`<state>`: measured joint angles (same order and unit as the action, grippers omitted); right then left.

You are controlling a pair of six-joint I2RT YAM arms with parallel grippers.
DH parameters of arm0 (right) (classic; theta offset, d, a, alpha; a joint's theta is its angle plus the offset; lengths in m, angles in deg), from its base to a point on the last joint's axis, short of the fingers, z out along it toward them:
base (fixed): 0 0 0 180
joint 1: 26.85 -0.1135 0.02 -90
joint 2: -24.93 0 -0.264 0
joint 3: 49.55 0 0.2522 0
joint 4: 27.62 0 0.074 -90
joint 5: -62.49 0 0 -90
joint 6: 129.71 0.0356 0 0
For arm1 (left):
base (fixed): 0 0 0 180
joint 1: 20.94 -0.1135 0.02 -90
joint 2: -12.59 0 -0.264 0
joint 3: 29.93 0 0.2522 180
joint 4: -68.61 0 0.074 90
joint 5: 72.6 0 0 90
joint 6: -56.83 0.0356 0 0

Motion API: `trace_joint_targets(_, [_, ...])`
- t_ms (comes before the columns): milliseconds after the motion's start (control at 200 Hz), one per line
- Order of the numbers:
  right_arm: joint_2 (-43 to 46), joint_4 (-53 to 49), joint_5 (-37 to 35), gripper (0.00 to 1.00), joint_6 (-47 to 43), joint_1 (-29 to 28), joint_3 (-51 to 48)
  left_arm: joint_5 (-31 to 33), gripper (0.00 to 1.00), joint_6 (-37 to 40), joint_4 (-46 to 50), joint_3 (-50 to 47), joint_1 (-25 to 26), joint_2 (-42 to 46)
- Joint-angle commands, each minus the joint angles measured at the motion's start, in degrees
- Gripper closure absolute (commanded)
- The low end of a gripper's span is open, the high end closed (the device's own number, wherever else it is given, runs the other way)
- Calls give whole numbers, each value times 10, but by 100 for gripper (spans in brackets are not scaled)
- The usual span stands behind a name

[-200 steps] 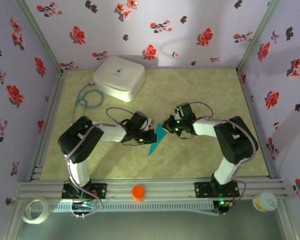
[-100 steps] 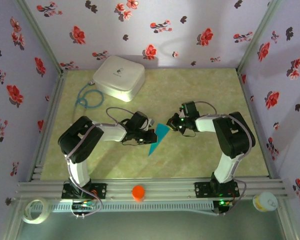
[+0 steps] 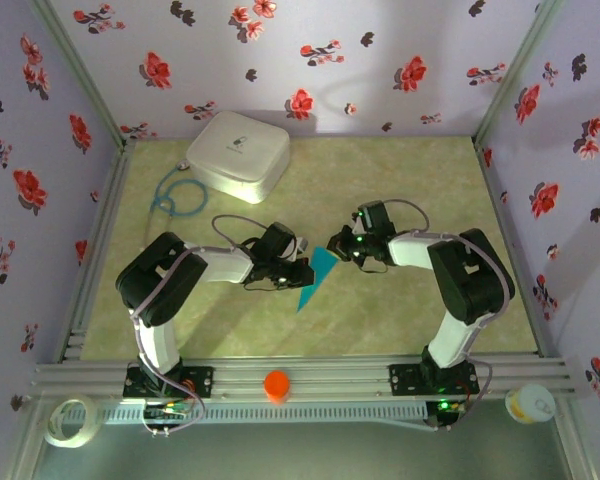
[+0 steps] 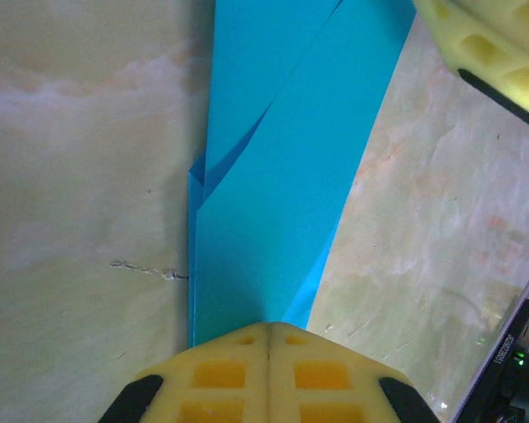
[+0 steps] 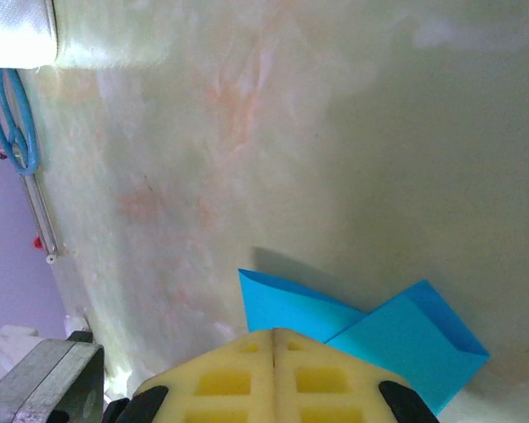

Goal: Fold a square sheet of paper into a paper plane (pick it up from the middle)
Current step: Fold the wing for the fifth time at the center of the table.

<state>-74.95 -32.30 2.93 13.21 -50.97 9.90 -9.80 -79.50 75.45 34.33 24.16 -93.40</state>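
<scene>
The turquoise paper plane (image 3: 318, 272) lies folded into a narrow pointed shape on the green table (image 3: 400, 180), between the two arms. In the left wrist view the paper plane (image 4: 273, 176) lies flat, with layered flaps and diagonal creases. My left gripper (image 3: 302, 272) is shut, and its tips (image 4: 266, 328) sit on the paper's near end. My right gripper (image 3: 338, 250) is also shut, over the paper's wide upper end. In the right wrist view, blue flaps of the paper plane (image 5: 406, 339) stick out from under the closed tips (image 5: 273, 333), and one corner casts a shadow.
A white rounded box (image 3: 238, 155) stands at the back left with a blue cable loop (image 3: 180, 195) beside it. An orange cap (image 3: 276, 385) sits on the front rail. A tape roll (image 3: 65, 420) and a cup (image 3: 530, 405) lie outside the rail.
The right gripper pulled back to the right off the paper's top end, then returned left onto it. The left gripper and the paper stayed where they were.
</scene>
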Motion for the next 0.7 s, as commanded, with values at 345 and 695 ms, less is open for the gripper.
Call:
trace_joint_targets(345, [-5,12,4,98,-9,-22,-27,29,100,-8,64,-20,-4,-16])
trace_joint_targets(695, [-32,-11,17,97,-59,51,-23,28,100,-12,54,-26,-3,-18])
